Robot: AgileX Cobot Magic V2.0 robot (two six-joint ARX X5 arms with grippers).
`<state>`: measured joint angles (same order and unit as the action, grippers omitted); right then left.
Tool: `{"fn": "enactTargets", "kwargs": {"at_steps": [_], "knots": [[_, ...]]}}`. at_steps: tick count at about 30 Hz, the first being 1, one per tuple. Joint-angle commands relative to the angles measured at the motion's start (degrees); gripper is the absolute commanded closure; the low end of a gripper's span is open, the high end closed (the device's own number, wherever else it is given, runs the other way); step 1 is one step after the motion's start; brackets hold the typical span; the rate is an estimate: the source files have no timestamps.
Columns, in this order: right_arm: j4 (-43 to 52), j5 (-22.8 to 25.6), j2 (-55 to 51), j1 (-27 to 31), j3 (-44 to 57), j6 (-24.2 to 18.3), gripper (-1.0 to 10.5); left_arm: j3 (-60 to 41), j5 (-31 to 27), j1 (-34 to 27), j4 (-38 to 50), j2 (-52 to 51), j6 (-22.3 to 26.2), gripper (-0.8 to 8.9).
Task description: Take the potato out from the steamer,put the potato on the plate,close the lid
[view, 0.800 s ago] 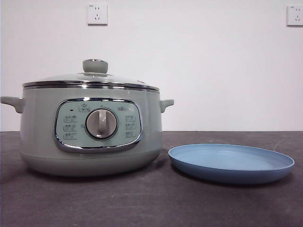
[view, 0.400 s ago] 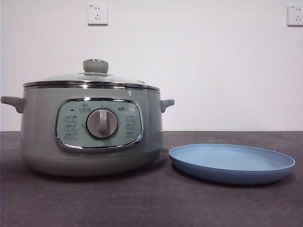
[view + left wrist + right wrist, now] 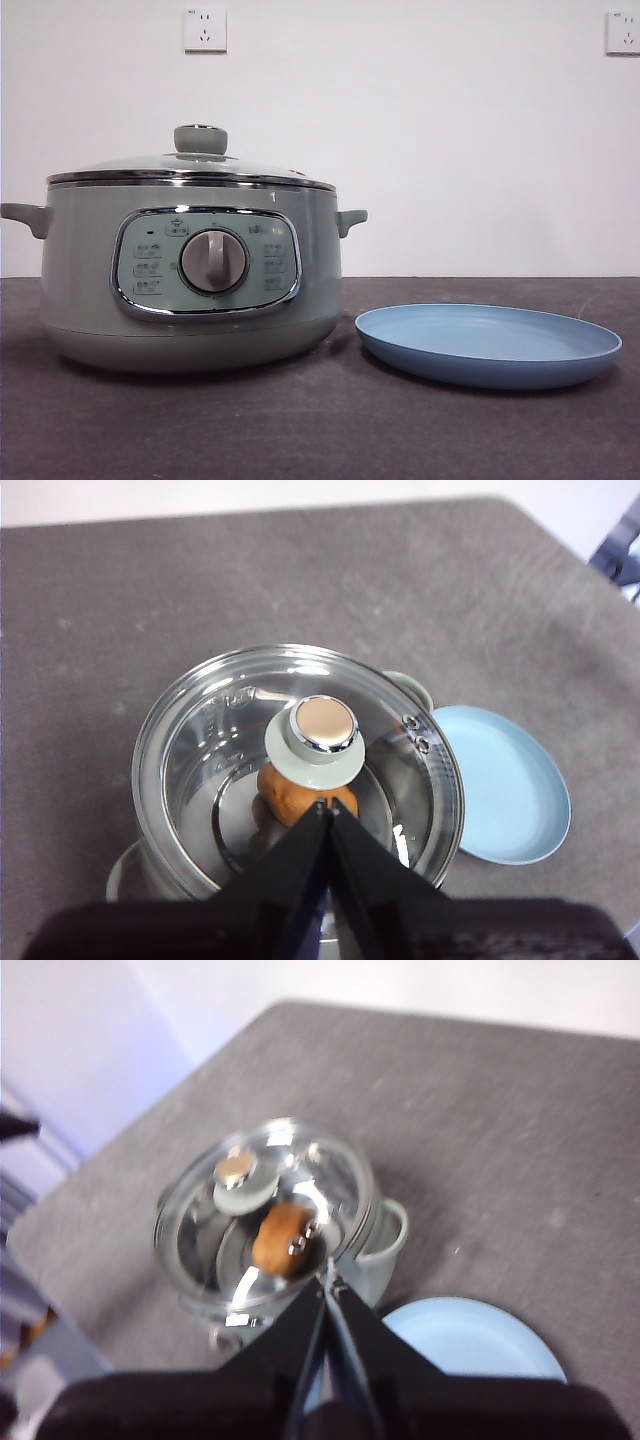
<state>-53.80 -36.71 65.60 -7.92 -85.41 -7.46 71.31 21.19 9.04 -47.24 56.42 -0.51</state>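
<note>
Both claws, left (image 3: 328, 815) and right (image 3: 328, 1285), pressed closed and empty, hover above the lidded steamer (image 3: 190, 270) holding the potato (image 3: 290, 792)

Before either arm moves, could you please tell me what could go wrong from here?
The lid is still on the steamer, so the potato cannot be reached yet. Its only grip is the small rounded knob, which may slip. The plate lies close beside the steamer, so a lifted lid could knock it.
</note>
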Motion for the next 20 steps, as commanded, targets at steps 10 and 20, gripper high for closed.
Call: {"fn": "enactTargets", "kwargs": {"at_steps": [10,20], "knots": [[-1.4,-0.2,3.8,-3.2,-1.4,-4.8,5.6,4.3,0.0,0.0,-0.8,6.9,2.1,3.83],[-1.1,5.6,3.8,-5.2,-1.4,-4.3,2.2,4.3,0.0,2.6,0.8,9.1,2.0,3.73]]}}
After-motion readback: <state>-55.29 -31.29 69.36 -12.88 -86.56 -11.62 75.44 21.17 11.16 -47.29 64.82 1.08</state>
